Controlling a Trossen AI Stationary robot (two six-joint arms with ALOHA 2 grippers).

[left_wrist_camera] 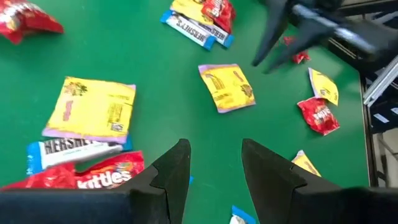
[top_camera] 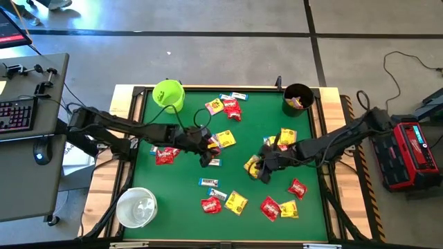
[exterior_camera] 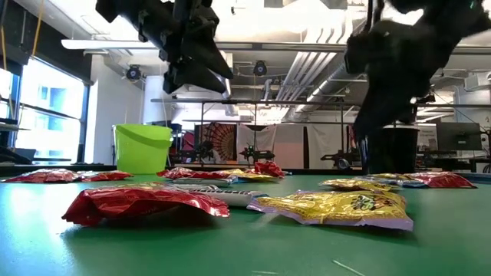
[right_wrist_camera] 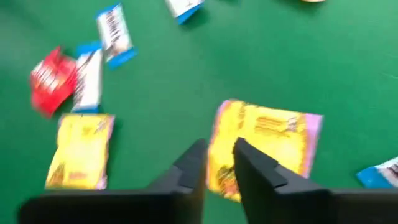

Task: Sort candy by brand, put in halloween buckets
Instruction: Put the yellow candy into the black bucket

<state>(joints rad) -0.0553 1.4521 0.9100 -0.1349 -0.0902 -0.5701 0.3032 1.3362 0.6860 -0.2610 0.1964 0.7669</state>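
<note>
We read the right pincer as low over a yellow packet on the right half of the green worktop, its two fingers parted only a little, with the packet's near edge between or just under the tips. Whether it grips the packet we cannot tell — the packet lies flat, not lifted. In the wrist picture the packet's long axis runs across the line of the fingers, so they would pinch an edge rather than an end; that suits a thin flat wrapper.

The left pincer hangs above the middle of the worktop with fingers apart and nothing between them, beside a red packet and a white-and-blue bar that lies crosswise to its fingers.

The rest of the candy is scattered loose. The buckets stand at the worktop's margins, we judge to keep the centre free: the lime green bucket at the far left corner, the black bucket at the far right — some candy already inside — and the white bucket at the near left corner.
</note>
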